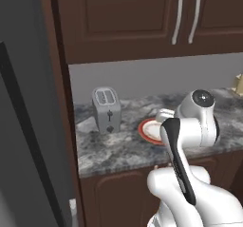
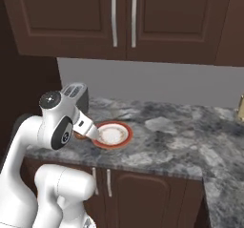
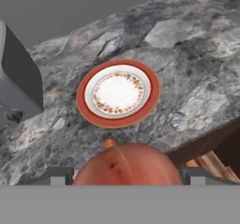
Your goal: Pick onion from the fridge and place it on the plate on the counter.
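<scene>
carrying the onion (image 3: 125, 164) between its two dark tips, the pincer (image 3: 125, 176) is clenched on it: in the hand view the orange-brown ball sits pressed between the tips at the bottom, its small stem nub pointing up toward the plate. holding it this way keeps the round, smooth thing from rolling free, which i judge it would readily do if set down carelessly.

ahead of the pincer and a little below lies the plate (image 3: 118, 93), flat on the marbled desk (image 3: 197, 63), its orange-red rim whole and its white centre bare. the onion is not yet over it; it hangs short of the near rim, above the front edge of the desk, where the brown cabinet front shows just under the stone. in the right base view the pincer (image 2: 85, 130) sits beside the plate (image 2: 112, 134) at its left rim, with a sliver of the onion (image 2: 79, 135) showing behind the hand.

off to the pincer's left, near the plate but apart from it, stands the silver toaster (image 3: 16, 85). it sits close enough that a wide swing could clip it, so the approach comes from the open front side, i judge.

the task looks well along: the fetch is done, the placing is left. the next move calls for a short reach forward to centre the onion over the white middle, then a low descent before letting go, so the rim can stop any roll.
</scene>
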You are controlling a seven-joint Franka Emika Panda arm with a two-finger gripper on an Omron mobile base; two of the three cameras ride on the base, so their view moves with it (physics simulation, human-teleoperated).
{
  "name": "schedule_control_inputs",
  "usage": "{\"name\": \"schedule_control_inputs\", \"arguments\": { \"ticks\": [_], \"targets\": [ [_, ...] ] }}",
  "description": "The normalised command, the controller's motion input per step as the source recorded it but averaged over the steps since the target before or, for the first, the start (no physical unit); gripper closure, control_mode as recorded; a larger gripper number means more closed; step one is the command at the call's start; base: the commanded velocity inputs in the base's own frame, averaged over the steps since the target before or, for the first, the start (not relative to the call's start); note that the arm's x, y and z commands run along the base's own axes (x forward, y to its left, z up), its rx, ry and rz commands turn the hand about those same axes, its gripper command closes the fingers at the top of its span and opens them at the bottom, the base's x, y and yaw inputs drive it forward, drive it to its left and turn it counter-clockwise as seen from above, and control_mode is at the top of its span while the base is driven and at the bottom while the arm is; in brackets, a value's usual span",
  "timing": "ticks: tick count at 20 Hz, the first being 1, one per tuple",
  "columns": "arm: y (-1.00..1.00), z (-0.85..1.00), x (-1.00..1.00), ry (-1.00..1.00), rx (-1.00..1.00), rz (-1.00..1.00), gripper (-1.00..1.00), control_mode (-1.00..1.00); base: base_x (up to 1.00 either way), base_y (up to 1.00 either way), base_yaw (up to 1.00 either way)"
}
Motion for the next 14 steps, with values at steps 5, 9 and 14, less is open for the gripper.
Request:
{"name": "schedule_control_inputs", "arguments": {
  "ticks": [5, 9, 14],
  "targets": [
    [0.0, 0.0, 0.0, 0.0, 0.0, 0.0, 1.0, 1.0, 0.29, -0.15, 0.33],
    [0.0, 0.0, 0.0, 0.0, 0.0, 0.0, 1.0, 1.0, 0.26, -0.21, 0.32],
    [-0.19, -0.01, 0.05, 0.0, 0.0, 0.17, 1.0, -1.0, 0.08, -0.07, 0.12]
  ]
}}
